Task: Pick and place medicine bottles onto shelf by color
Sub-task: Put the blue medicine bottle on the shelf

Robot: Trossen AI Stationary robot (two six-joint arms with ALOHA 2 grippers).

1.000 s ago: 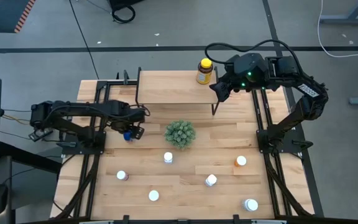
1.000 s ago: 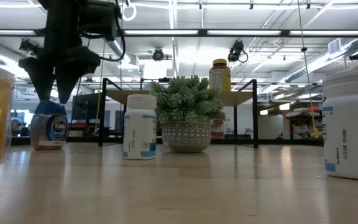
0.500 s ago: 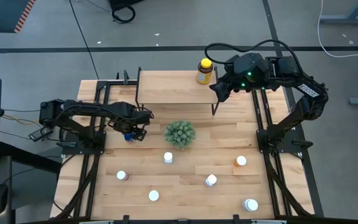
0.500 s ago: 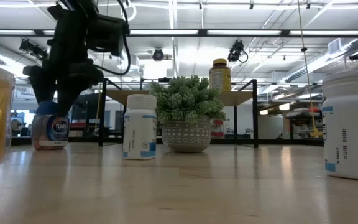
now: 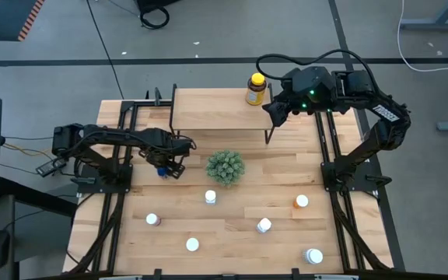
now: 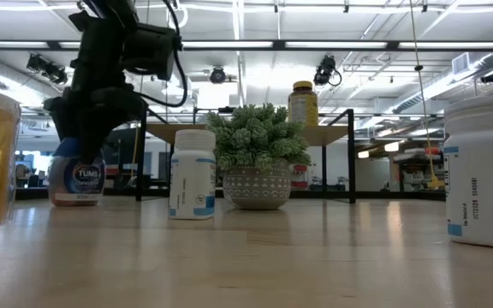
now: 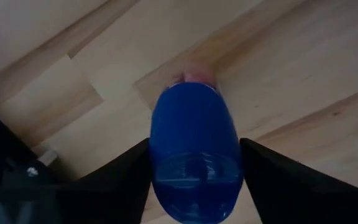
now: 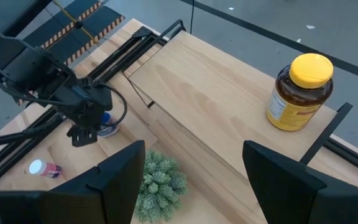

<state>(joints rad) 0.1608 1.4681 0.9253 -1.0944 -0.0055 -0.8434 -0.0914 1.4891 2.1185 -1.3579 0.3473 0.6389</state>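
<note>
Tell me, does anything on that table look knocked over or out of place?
Nothing stands out. The small bottles stand upright on the table, the yellow-capped amber bottle stands on the shelf, and the blue bottle stands between the left gripper fingers.

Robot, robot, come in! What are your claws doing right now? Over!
Left gripper straddling blue bottle on table. Right gripper open, beside amber bottle on shelf. Potted plant close by blue bottle.

Blk jointed arms, blk cables, green LED on right arm (image 5: pixel 341 93).
</note>
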